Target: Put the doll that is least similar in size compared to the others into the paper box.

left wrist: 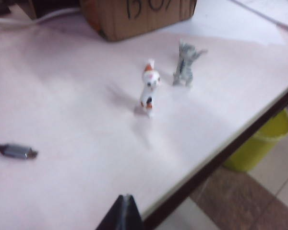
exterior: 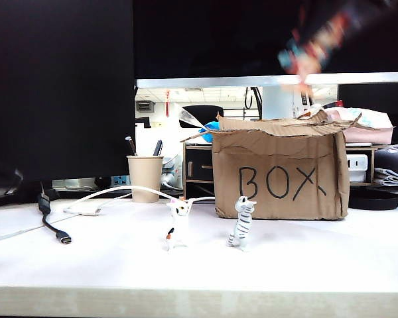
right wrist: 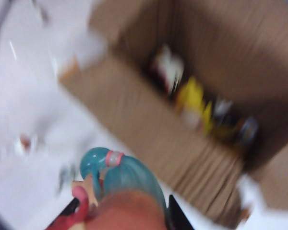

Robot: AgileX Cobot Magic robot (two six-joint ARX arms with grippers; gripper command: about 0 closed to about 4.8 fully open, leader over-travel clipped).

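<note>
The doll, a motion-blurred streak of orange, red and teal, hangs high above the paper box, over its right part. In the right wrist view my right gripper is shut on the doll; its teal and orange-pink top fills the space between the black fingers. The open box lies just beyond and below it. My left gripper is shut and empty, low over the table's front edge, well away from the box.
A small white cat and a grey-striped cat stand in front of the box. A paper cup and a USB cable lie to the left. Yellow and white items sit inside the box. A yellow bin stands below the table edge.
</note>
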